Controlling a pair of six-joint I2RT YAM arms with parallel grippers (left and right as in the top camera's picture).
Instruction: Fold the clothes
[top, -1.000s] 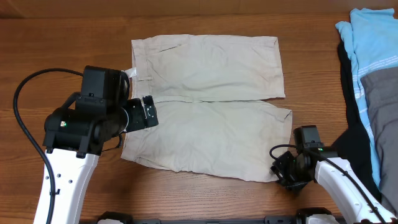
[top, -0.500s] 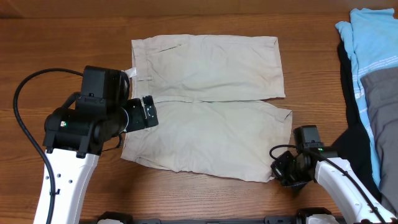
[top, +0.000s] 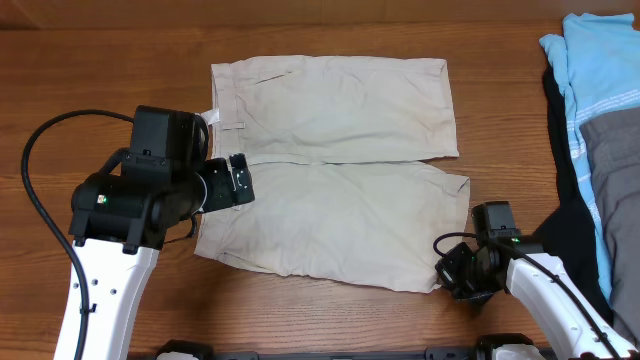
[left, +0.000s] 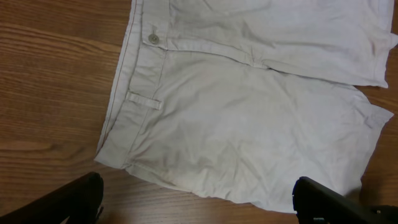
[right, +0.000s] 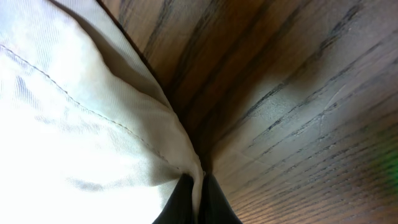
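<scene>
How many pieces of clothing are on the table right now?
4. The beige shorts lie flat in the middle; a light blue striped garment, a grey garment and a black garment are piled at the right edge. More may be hidden in that pile.

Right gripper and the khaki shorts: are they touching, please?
Touching: the right wrist view shows a corner of the khaki shorts pinched in the right gripper.

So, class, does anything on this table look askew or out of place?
Only slightly: the shorts lie flat, but the nearer leg's hem runs slanted and rumpled, its corner pinched by the right gripper. Nothing looks damaged.
</scene>
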